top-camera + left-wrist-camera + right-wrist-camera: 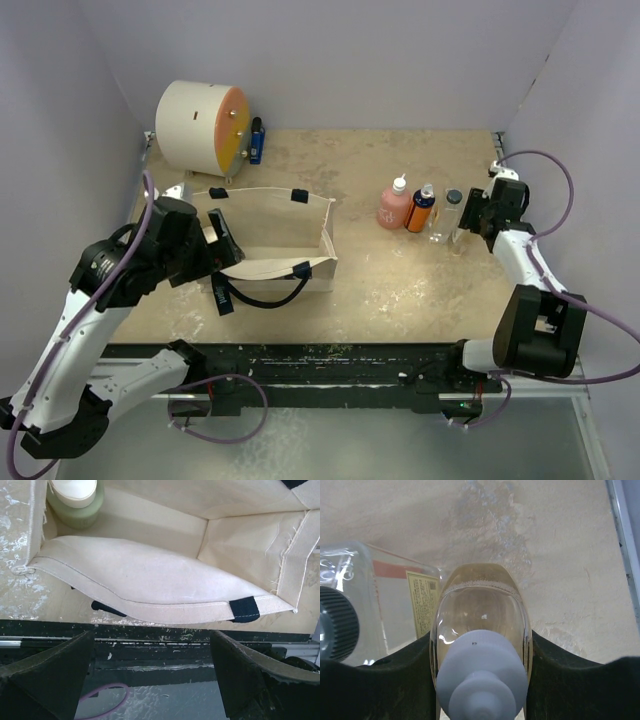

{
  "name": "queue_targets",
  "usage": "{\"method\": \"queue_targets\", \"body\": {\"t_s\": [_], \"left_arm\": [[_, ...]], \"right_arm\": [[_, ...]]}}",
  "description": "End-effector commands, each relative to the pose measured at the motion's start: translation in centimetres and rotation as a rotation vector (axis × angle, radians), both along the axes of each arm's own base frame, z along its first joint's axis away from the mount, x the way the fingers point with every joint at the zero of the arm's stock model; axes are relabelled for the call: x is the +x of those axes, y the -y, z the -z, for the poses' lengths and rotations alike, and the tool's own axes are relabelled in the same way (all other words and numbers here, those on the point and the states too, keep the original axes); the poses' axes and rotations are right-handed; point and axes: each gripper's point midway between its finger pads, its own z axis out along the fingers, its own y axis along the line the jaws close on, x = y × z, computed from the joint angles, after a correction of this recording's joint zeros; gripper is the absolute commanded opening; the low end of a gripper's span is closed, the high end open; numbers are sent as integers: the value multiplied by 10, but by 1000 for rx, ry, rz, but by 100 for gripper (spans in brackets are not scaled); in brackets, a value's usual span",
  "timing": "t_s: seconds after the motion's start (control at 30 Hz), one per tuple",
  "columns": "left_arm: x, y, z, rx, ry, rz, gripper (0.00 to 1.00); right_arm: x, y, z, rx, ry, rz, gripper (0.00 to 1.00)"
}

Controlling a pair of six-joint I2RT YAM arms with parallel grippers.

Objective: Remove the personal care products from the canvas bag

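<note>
Top view of a beige counter (400, 290) with two robot arms at its near edge. A cream canvas bag (275, 228) with navy handles lies open at about 9 o'clock from the counter's middle. A large white drum (200, 125) with an orange face stands behind it at 11 o'clock.

Three products stand upright in a row on the counter at 2 o'clock, well apart from the bag: a pink bottle (394, 206), an orange bottle (421, 210) and a clear bottle (448, 215), each just beside the next.

The right end effector (472, 218) is at the 3 o'clock end of that row. Its wrist camera shows its fingers clamped on a tiny bottle (480, 625) with yellowish contents and a white cap, just beside the clear bottle. Whether its base touches the counter cannot be told.

The left end effector (225, 245) hovers at the bag's 9 o'clock rim, fingers apart with nothing between them. Its wrist camera looks into the bag, where an olive-green jar (75, 507) with a pale lid sits in a far corner.

The task looks mostly done. Three products are out, a fourth is in the right grip outside the bag, and the jar appears to be the one item left inside.
</note>
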Motion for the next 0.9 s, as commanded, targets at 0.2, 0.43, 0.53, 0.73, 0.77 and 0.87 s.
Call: {"method": "queue_targets", "body": {"t_s": [0.2,0.43,0.53,0.73,0.77,0.87], "left_arm": [[6,-4,-16,-65,94,-73,99],[-1,-1,-15,-107,79,-72,99],[-2,0,-3,-110,50,-86,99],[-2,7,7,-140,7,-105,99],[-3,6,9,-137,-4,-115,99],[-13,-6,30,-99,-78,-191,99]], "right_arm": [[20,10,-54,-62,250,36,47],[11,6,-70,-16,241,68,72],[0,6,-86,12,223,113,82],[-25,-18,-109,100,253,84,83],[-29,-25,-111,114,249,64,83],[-37,-52,-125,159,272,-31,82]]}}
